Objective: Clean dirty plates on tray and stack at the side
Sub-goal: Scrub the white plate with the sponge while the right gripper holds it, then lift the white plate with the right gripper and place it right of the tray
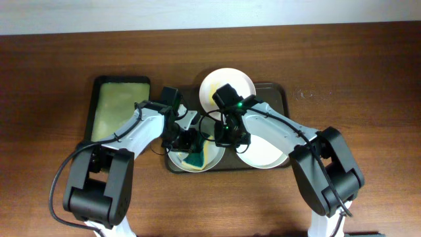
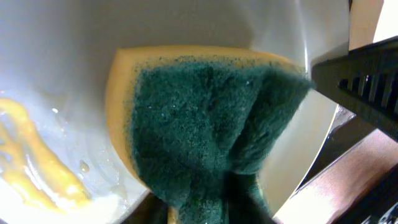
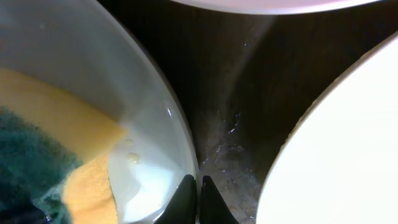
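While your left gripper (image 1: 187, 143) pinches the sponge (image 2: 205, 124) onto the smeared plate (image 3: 74, 50) at the tray's (image 1: 273, 92) near-left corner, your right gripper (image 3: 198, 199) is clamped on its rim, 2 other plates (image 1: 227, 84) (image 1: 266, 153) beside it.

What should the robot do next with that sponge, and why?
Probably slide the sponge sideways across the plate onto the yellow smear. The left gripper holds the sponge in the plate, but the smear lies beside it, unwiped, while the right gripper pinches the rim to steady it.
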Tool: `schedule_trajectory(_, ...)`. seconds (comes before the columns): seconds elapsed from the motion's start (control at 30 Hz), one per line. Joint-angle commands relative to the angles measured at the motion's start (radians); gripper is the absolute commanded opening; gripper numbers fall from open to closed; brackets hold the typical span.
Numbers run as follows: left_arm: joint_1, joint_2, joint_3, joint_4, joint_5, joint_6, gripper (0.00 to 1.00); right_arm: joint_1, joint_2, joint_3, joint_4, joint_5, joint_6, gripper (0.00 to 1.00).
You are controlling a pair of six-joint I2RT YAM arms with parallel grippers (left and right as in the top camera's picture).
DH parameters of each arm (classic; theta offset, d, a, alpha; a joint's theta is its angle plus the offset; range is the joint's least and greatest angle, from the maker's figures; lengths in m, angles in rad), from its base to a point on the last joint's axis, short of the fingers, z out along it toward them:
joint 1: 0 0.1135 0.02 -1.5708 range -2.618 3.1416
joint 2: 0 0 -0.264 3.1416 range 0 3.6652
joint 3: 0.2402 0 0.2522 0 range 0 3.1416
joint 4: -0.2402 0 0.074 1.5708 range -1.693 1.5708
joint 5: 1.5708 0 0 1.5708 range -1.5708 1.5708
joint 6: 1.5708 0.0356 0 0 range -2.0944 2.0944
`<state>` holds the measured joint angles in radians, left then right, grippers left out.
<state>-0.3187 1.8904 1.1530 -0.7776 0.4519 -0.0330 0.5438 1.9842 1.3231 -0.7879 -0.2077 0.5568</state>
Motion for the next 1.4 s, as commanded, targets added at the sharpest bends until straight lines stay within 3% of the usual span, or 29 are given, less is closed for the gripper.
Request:
schedule_trajectory(0.0, -0.004, -0.004, -0.014, 0.023, -0.139, -0.025, 0.07, -0.004, 0.008, -0.007, -0.004, 0.002, -0.003, 0.04)
schedule_trajectory(0.07, -0.004, -0.004, -0.014, 0.016, -0.34, -0.113, 0.0, -0.004, 0.008, -0.007, -0.004, 0.002, -0.003, 0.04)
schedule_trajectory(0.17, -0.004, -0.004, -0.014, 0.018, -0.569, -0.207, 0.0, -0.004, 0.008, -0.007, -0.005, 0.002, -0.01, 0.04)
schedule_trajectory(0.2, -0.004, -0.004, -0.013, 0.019, -0.705, -0.288, 0.0, -0.004, 0.008, -0.007, -0.004, 0.002, -0.01, 0.04)
schedule_trajectory(0.37, -0.004, -0.004, 0.003, 0.018, -0.888, -0.371, 0.0, -0.004, 0.008, -0.007, -0.004, 0.003, -0.01, 0.04)
schedule_trajectory(0.6, -0.004, -0.042, 0.163, -0.071, -0.882, -0.371, 0.0, -0.004, 0.008, -0.007, -0.004, 0.01, -0.01, 0.04)
schedule_trajectory(0.8, 0.016, -0.189, 0.202, -0.08, -0.628, -0.372, 0.0, 0.0, 0.002, 0.02, -0.005, 0.01, -0.084, 0.04)
schedule_trajectory(0.9, 0.122, -0.232, 0.202, -0.084, -0.495, -0.396, 0.0, 0.0, -0.054, 0.101, -0.054, 0.037, -0.165, 0.04)
schedule_trajectory(0.97, 0.214, -0.234, 0.202, -0.107, -0.426, -0.396, 0.0, 0.0, -0.103, 0.171, -0.111, 0.164, -0.184, 0.04)
schedule_trajectory(1.1, 0.297, -0.234, 0.2, -0.143, -0.448, -0.352, 0.0, 0.011, -0.148, 0.35, -0.223, 0.41, -0.336, 0.04)
schedule_trajectory(1.17, 0.326, -0.234, 0.2, -0.14, -0.472, -0.352, 0.0, 0.055, -0.148, 0.435, -0.262, 0.636, -0.403, 0.04)
schedule_trajectory(1.37, 0.388, -0.234, 0.188, -0.139, -0.474, -0.352, 0.0, 0.232, -0.148, 0.494, -0.23, 1.014, -0.56, 0.04)
